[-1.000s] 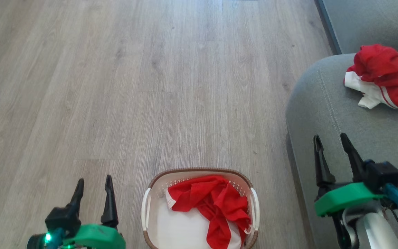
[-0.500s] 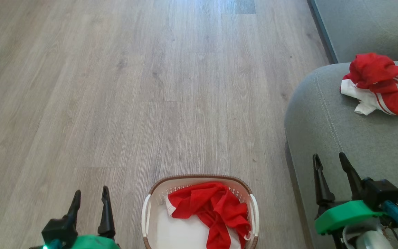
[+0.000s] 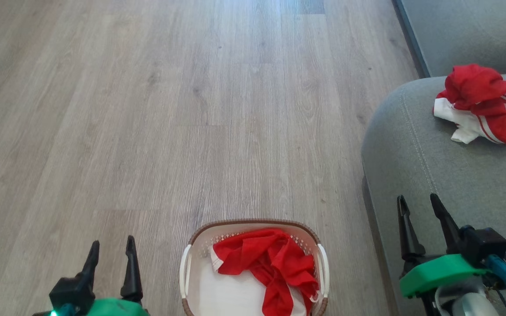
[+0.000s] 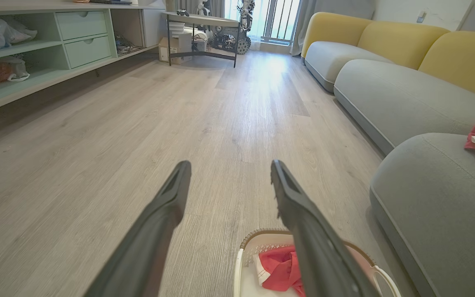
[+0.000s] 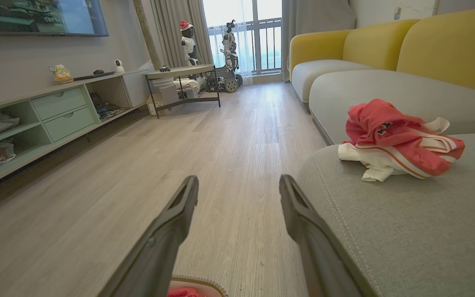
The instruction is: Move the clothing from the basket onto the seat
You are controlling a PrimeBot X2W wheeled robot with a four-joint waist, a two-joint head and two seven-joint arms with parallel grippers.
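Note:
The cream basket (image 3: 319,259) with a brown rim stands on the floor at the bottom middle of the head view, holding red and white clothing (image 3: 270,263). A second bundle of red and white clothing (image 3: 481,103) lies on the grey seat (image 3: 411,145) at the right. My left gripper (image 3: 111,248) is open over the floor, left of the basket, with nothing between its fingers. Over the seat's front corner my right gripper (image 3: 417,204) is open and empty. The left wrist view has the basket (image 4: 245,247) low right; the right wrist view has the bundle (image 5: 398,138) on the seat (image 5: 406,231).
Pale wood floor (image 3: 191,109) stretches ahead. A green shelf unit (image 4: 35,62) lines the left wall, and a small dark-legged table (image 4: 200,24) stands at the far end. More grey sofa cushions (image 4: 394,90) with yellow backs run along the right.
The whole head picture has shifted down a little, so the camera moved. Both grippers stay open and keep their places beside the basket and over the seat.

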